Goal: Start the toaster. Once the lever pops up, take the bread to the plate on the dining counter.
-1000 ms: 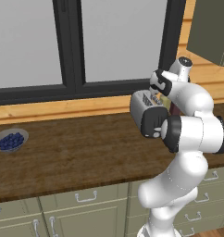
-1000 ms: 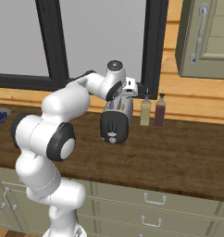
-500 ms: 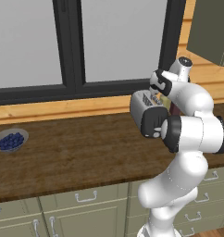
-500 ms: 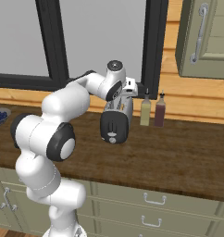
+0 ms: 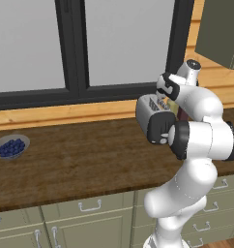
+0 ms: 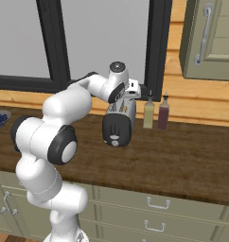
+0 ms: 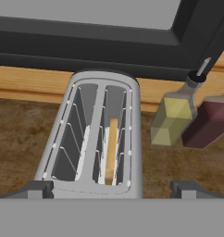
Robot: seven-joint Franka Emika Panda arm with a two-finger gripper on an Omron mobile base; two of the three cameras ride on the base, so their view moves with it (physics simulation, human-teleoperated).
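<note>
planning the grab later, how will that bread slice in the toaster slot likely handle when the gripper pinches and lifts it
The bread stands on edge in the toaster slot, thin and flat, so it is probably light. It looks stiff enough to lift upright, though a hard pinch might crush it. The wire guides sit close on both sides, so it could snag if pulled at a tilt.

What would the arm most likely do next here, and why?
Probably lift the bread out: lower the open gripper over it and close. The slice stands in the toaster's right slot, right below the hand. I can't see the lever, so whether toasting is done is unclear.
</note>
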